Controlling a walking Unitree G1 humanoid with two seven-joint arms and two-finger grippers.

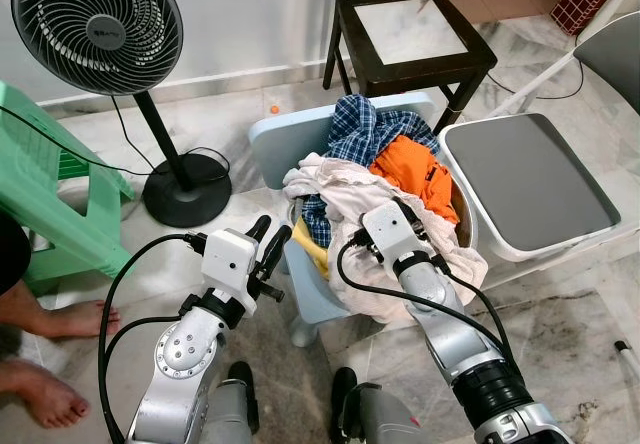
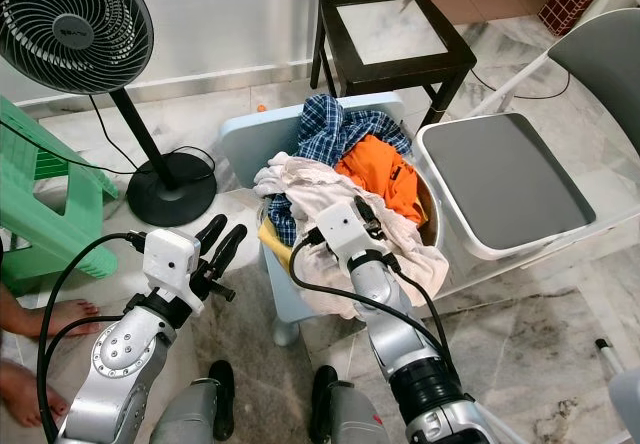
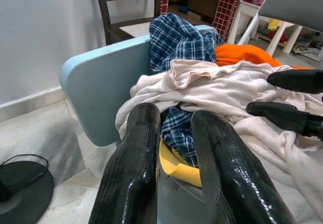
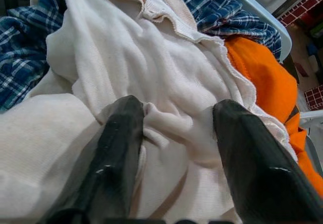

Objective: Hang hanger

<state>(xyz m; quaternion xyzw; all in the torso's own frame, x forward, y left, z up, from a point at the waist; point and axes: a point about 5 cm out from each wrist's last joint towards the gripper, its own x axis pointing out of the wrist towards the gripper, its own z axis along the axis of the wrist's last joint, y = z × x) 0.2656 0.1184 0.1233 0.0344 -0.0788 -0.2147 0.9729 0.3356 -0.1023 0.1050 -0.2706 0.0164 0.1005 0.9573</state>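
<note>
Cream cloth [image 4: 166, 108] under parted right pincer [image 4: 176, 148] fingers, left pincer [image 1: 268, 239] slightly apart

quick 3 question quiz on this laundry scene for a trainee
1. True or false: the right claw is held just over the cream cloth with its fingers apart.
2. Which garment lies on the pile nearest the grey seat? A) orange garment B) plaid shirt C) yellow garment
3. Fill in: the left claw is held beside the light blue ____ that carries the laundry.

Key: 1 true; 2 A; 3 chair
</note>
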